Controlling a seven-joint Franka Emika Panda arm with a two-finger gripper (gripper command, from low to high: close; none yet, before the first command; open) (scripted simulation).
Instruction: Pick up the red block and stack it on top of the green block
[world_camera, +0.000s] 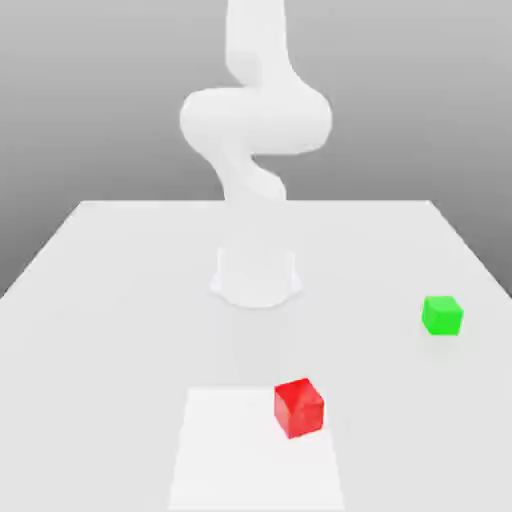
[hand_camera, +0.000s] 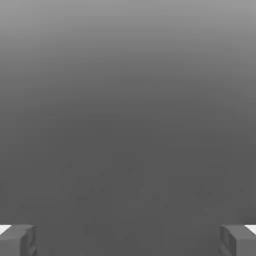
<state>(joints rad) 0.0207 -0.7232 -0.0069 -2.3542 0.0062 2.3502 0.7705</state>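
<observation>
One red block (world_camera: 299, 408) sits at the lower middle of the exterior view, set askew on the edge of one white patch (world_camera: 250, 460), and one green block (world_camera: 442, 316) stands at the right. The single gripper (hand_camera: 128, 241) has its jaws spread and empty; to grasp well, it should centre over the red block, turn square to its faces and descend straight

The red block (world_camera: 299, 408) lies on the exterior view's left of the green block (world_camera: 442, 316).
</observation>
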